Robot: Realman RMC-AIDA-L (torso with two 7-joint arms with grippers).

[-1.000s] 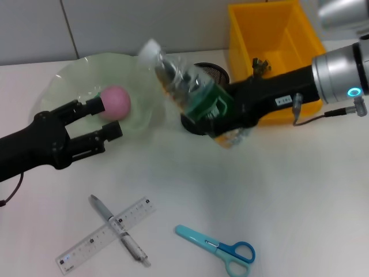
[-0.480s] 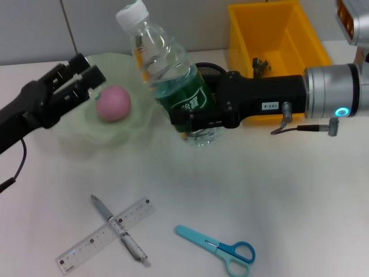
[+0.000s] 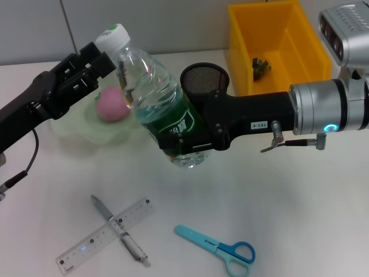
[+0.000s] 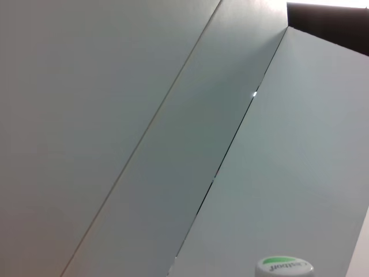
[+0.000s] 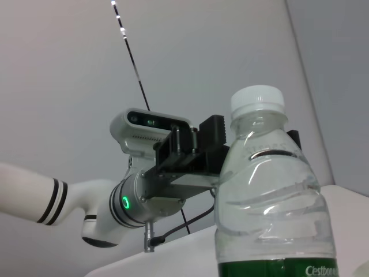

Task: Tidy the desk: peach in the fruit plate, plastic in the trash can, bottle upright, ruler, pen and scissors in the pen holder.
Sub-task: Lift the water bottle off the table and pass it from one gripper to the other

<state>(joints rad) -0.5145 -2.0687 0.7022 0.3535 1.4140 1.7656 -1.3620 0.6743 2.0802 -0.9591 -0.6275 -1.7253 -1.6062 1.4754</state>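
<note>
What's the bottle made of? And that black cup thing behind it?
The bottle looks like thin clear plastic: see-through, ridged walls, glossy green label, white cap. The black cup seems to be metal mesh with a matte finish, since fine holes show through its wall, though plastic mesh is possible.

Tilted bottle [image 5: 271, 213], left tool [image 5: 196, 151] behind

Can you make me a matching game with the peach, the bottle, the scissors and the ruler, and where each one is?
Things:
1. peach
2. bottle
3. scissors
4. ruler

Places:
A. lying on the desk with the pen across it
B. held in the right claw
C. in the green fruit plate
D. lying alone on the desk, blue handles

Pairs: 1-C, 2-B, 3-D, 4-A
</note>
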